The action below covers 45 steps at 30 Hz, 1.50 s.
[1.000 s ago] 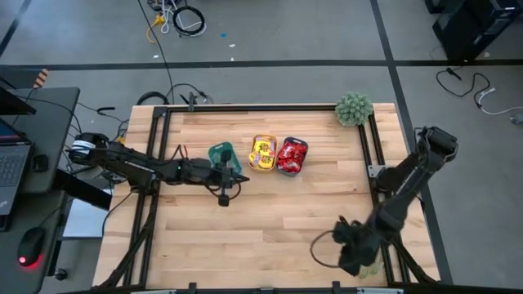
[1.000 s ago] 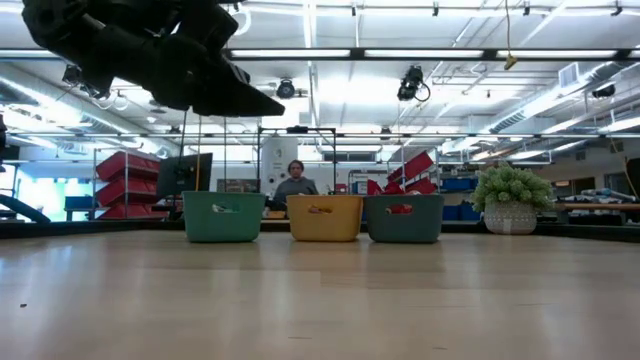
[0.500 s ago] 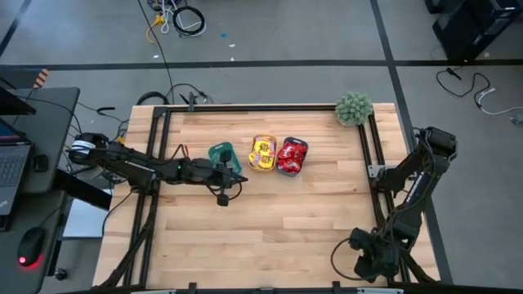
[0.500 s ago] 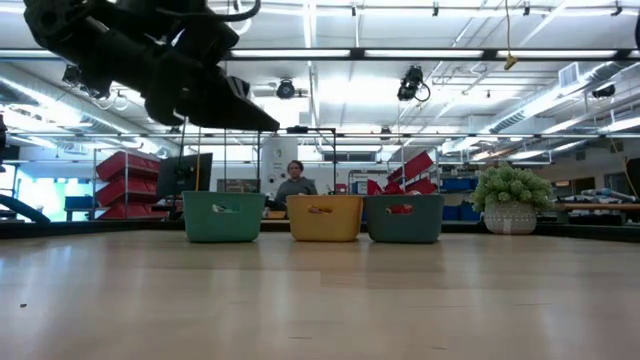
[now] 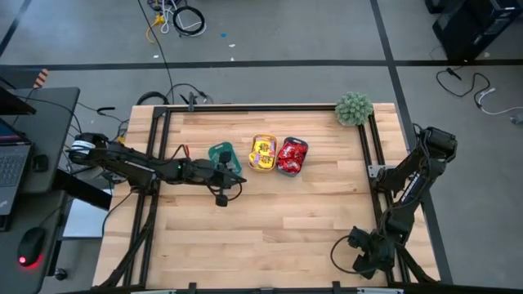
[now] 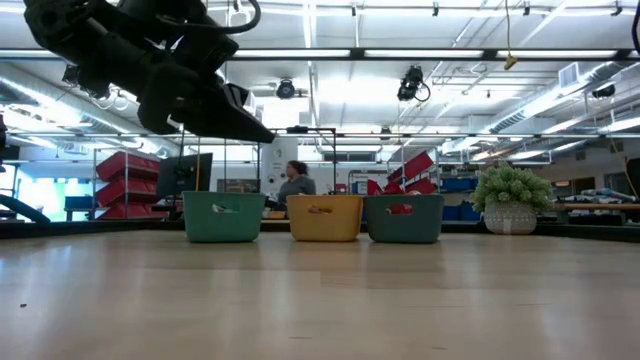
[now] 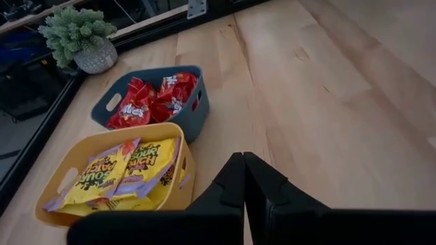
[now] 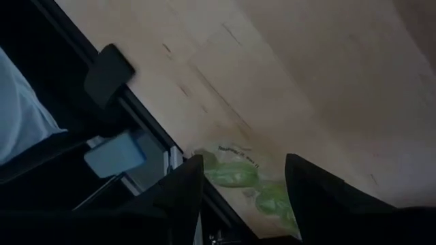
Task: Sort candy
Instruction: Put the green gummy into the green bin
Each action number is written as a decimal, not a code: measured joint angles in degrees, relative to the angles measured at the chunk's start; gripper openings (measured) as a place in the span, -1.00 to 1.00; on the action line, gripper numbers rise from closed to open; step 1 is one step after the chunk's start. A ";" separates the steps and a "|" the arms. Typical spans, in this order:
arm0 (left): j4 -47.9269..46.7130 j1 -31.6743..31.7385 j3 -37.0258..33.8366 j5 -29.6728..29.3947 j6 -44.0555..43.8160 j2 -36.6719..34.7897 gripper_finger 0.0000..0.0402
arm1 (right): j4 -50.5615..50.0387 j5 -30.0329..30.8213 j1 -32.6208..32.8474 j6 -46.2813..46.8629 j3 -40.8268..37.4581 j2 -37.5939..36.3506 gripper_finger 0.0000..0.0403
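Yellow packets (image 7: 119,170) fill the yellow tray (image 5: 263,153), and red packets (image 7: 153,101) fill the blue tray (image 5: 292,155). The teal tray (image 5: 219,152) stands left of them, partly under my left arm. My left gripper (image 5: 238,176) hovers shut just near of the teal tray, pointing at bare wood just near of the yellow one (image 7: 243,178). My right gripper (image 5: 365,259) is at the table's near right corner, open. In the right wrist view its fingers (image 8: 243,162) stand on either side of pale green pieces (image 8: 235,174) lying on the wood by the table's edge.
A fuzzy green plant (image 5: 354,108) sits at the far right corner. A black frame rail (image 5: 373,163) runs along the table's right edge, close to the right arm. Bare wood (image 5: 278,220) spreads across the middle and near side. A person (image 6: 297,184) shows in the room behind.
My right gripper has moved from just inside the near right corner farther toward the right and near edges, and it now covers the green pieces in the high view. My left gripper has dipped slightly by the teal tray. The trays have stayed put.
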 joint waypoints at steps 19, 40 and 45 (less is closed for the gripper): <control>-1.12 0.00 0.02 -0.07 -0.13 0.00 -0.98 | 8.28 -6.39 1.25 -0.89 -0.14 9.05 -0.36; -1.98 -0.10 0.05 -2.84 -0.84 -3.41 -0.99 | 3.92 5.16 -25.30 -41.56 -0.27 3.61 -1.00; -1.40 -0.15 -2.28 -3.58 -1.66 -7.68 -1.00 | 7.73 8.25 -40.27 -64.02 -0.29 3.61 -1.00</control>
